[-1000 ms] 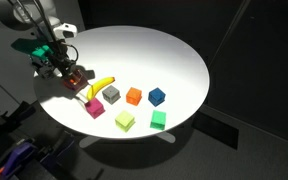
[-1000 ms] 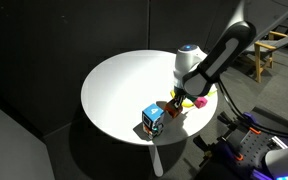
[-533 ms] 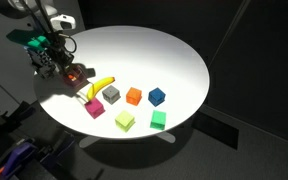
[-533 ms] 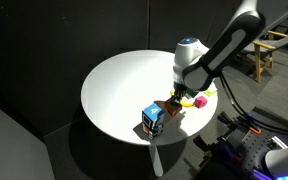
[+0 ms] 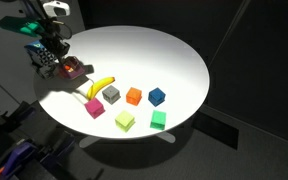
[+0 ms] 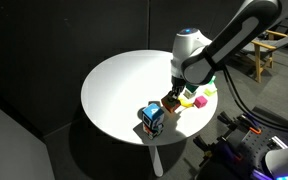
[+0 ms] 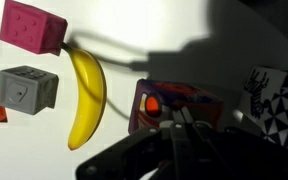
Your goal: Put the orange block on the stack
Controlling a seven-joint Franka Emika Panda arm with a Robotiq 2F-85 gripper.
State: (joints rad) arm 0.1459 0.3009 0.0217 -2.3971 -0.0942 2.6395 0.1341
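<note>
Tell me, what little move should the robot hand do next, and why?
Probably keep lifting the orange-red printed cube straight up. The cube hangs from the gripper above the white round table, beside the checker-sided cube stack with the light-blue top. The gripper already holds the cube, so it can be lifted further.

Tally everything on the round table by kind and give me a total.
Small plain cubes: 6 (pink, grey, orange, blue, yellow, green)
Banana: 1
Checker-sided stack: 1
Total: 8
</note>
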